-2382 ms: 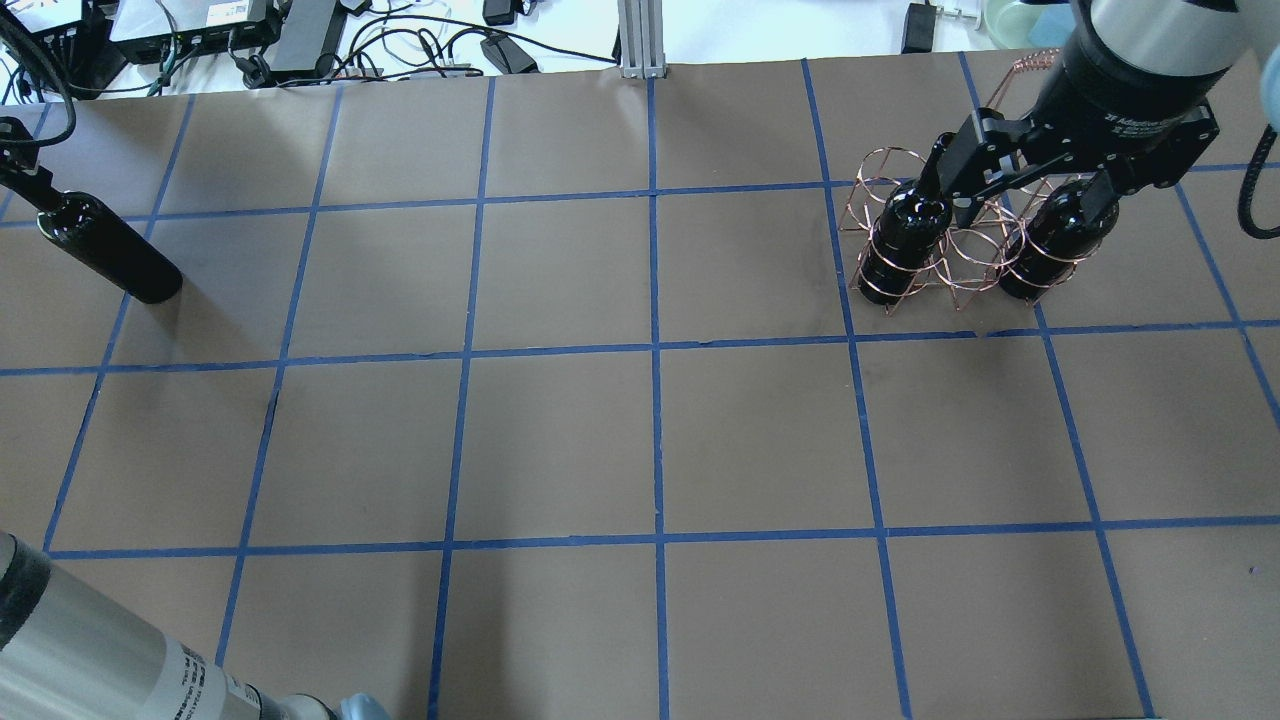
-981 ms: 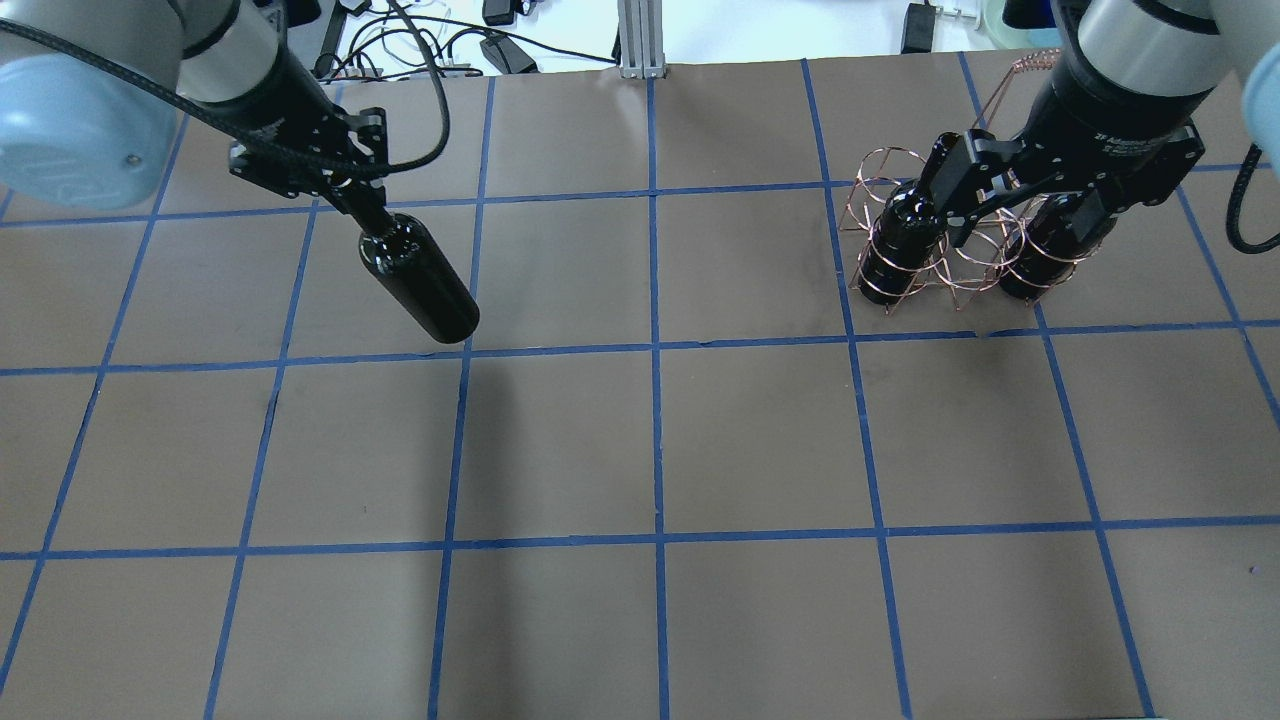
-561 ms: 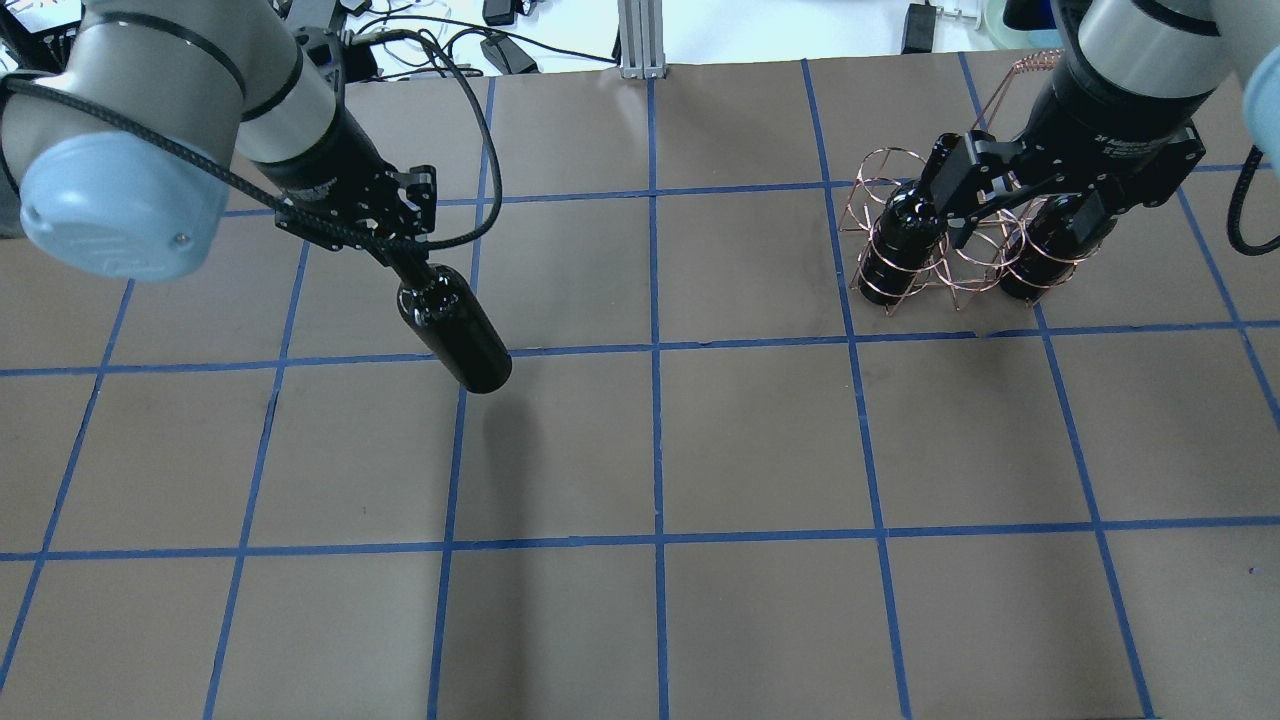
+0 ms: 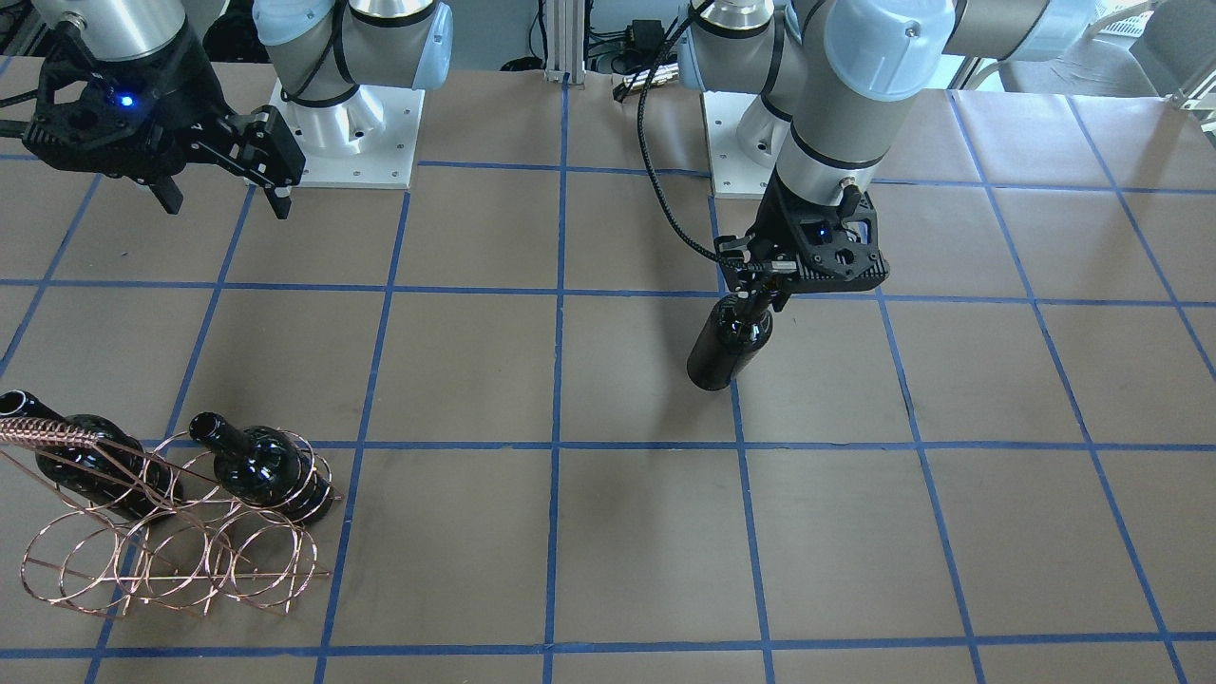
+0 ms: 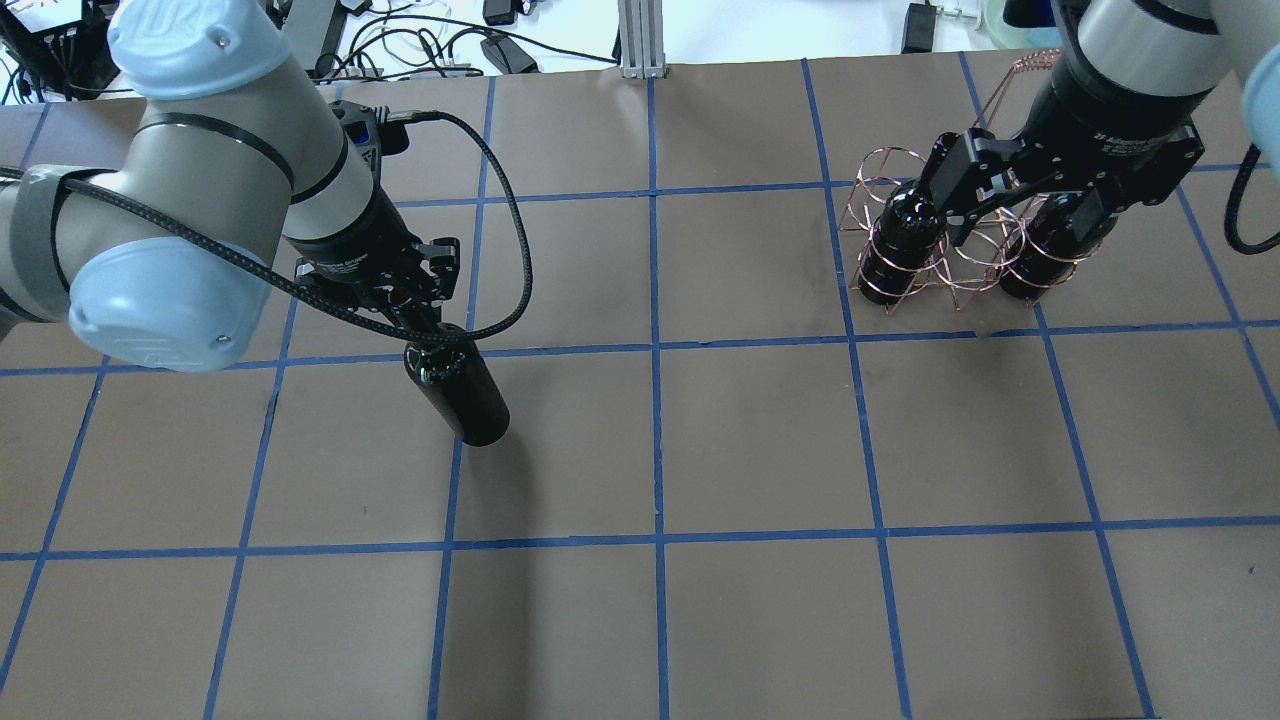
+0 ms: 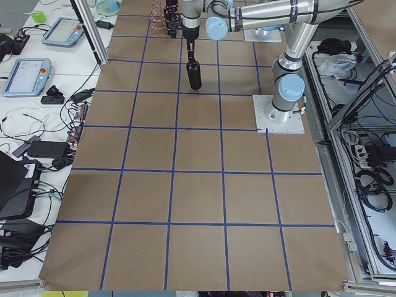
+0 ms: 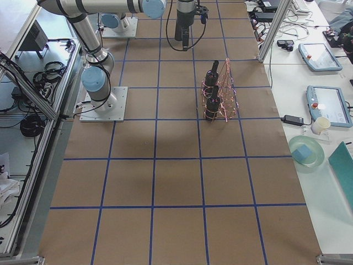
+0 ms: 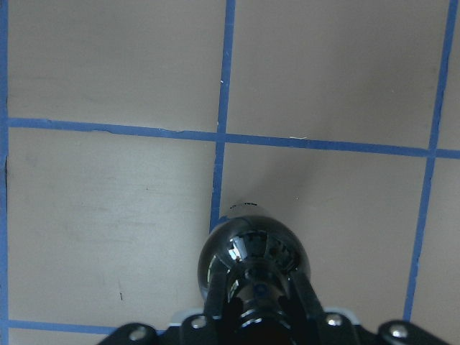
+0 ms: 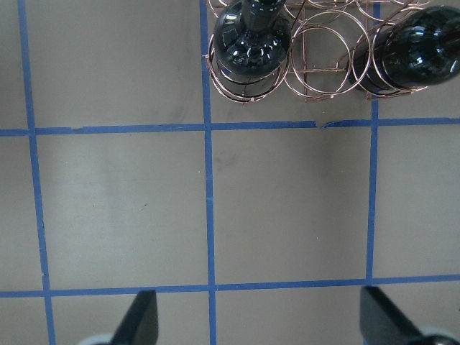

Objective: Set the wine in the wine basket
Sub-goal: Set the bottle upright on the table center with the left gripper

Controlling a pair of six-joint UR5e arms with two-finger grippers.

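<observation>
My left gripper point(image 5: 425, 322) is shut on the neck of a glossy black wine bottle point(image 5: 462, 396), which hangs upright just above the table, left of centre. It also shows in the front-facing view point(image 4: 727, 344) and from above in the left wrist view point(image 8: 253, 253). The copper wire wine basket point(image 5: 962, 272) stands at the far right and holds two more black bottles point(image 5: 900, 240) point(image 5: 1052, 245). My right gripper point(image 5: 1018, 200) is open and empty, hovering on the near side of the basket. The right wrist view shows the basket point(image 9: 320, 61) ahead of its spread fingers point(image 9: 140, 320).
Brown paper with a blue tape grid point(image 5: 655, 440) covers the table. Cables and power bricks point(image 5: 400, 40) lie beyond the far edge. The basket's twisted handle point(image 4: 47, 435) sticks up beside the right gripper. Several basket hoops point(image 4: 171, 560) hold no bottle.
My left arm has carried the bottle from the table's far left edge in toward the centre and nearer the robot. The right gripper has stayed open on the near side of the basket, barely shifting.
</observation>
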